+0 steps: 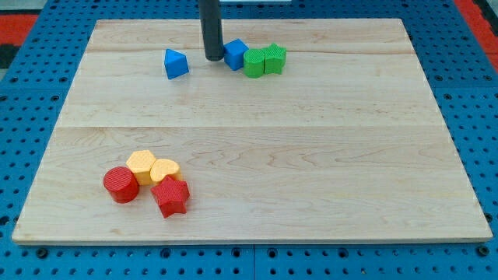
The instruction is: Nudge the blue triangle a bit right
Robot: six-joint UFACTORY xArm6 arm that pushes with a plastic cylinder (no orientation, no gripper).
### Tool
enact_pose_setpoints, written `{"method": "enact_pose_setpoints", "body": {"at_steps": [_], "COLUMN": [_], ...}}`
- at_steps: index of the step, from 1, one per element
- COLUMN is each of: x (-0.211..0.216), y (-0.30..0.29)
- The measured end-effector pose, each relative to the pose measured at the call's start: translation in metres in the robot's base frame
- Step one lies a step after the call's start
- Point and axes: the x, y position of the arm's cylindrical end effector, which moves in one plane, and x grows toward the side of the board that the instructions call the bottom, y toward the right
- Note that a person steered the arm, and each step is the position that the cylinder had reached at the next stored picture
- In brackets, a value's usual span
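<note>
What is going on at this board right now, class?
A robot arm's dark rod is working on a wooden board. My tip sits between the blue triangle on the view's left and the blue cube on its right, close to the cube. Two green blocks adjoin the cube. Red and yellow blocks cluster at the lower left.

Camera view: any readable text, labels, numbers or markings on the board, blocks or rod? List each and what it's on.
None: no text, label, brand, number or sign is readable anywhere in this view.
Wooden board: bare wood grain only.
Blue triangle and the other blocks: plain coloured faces, no markings.
My tip, between the blue triangle and the blue cube: plain dark rod.
</note>
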Motion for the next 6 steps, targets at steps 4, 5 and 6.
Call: {"method": "enact_pose_setpoints", "body": {"at_steps": [4, 5, 6], "x": [0.067, 0.055, 0.045], "y": [-0.109, -0.175, -0.160]}}
